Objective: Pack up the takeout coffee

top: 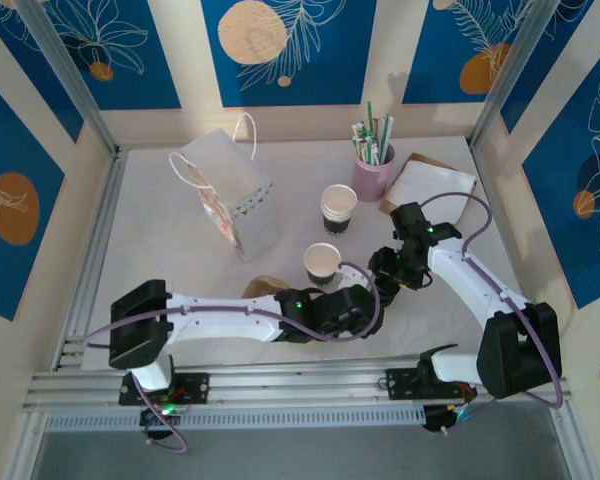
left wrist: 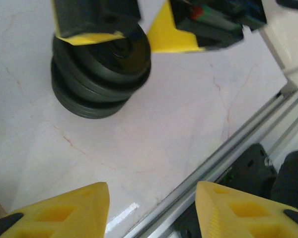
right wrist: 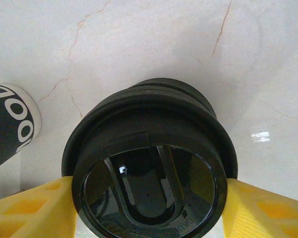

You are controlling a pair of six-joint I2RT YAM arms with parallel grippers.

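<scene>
I see the small white paper cup with the dark brown band (top: pixel 322 263) standing open-topped on the white bench (top: pixel 170 265), just left of my right pincer (right wrist: pixel 149 198), which seems to pinch the topmost round black plastic lid (right wrist: pixel 149 144). My left pincer (left wrist: pixel 151 198) hovers nearby, spread and empty.

table (right wrist: pixel 139 39): white marble, faint reddish veins. lids (left wrist: pixel 102 69) black. left gripper (left wrist: pixel 151 213) fingers (left wrist: pixel 64 213) yellow. cup (top: pixel 322 262) white, dark brown base. bag (top: pixel 230 195) white, patterned band. straw holder (top: pixel 372 178) pink. walls (top: pixel 290 45) blue, orange circles, white leaf outlines.
</scene>
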